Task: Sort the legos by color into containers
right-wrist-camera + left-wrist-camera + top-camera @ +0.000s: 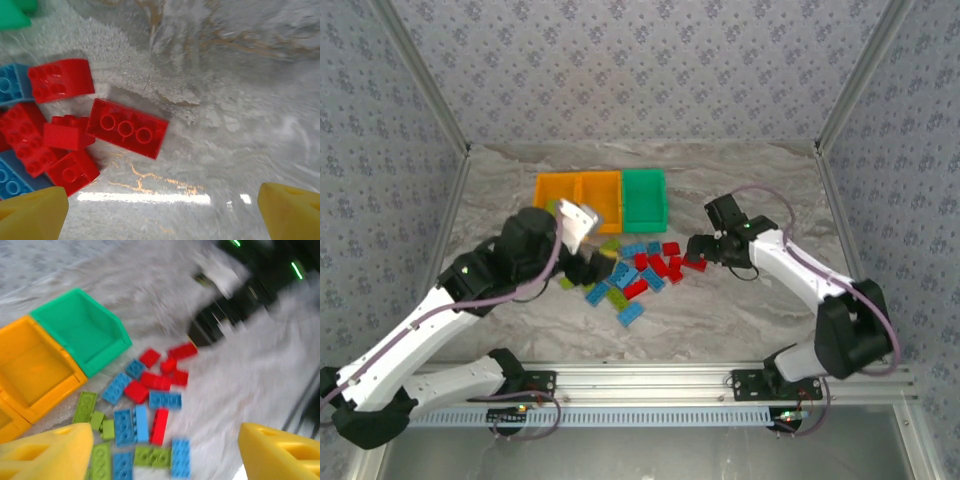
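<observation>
My left gripper [162,452] and right gripper [162,212] hung spread, empty; mid-sort, I judged the right should next pinch the red brick [127,128].

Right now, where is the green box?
In the top view, the green bin sits at the row's right end, beside an orange bin, behind the brick pile.
</observation>
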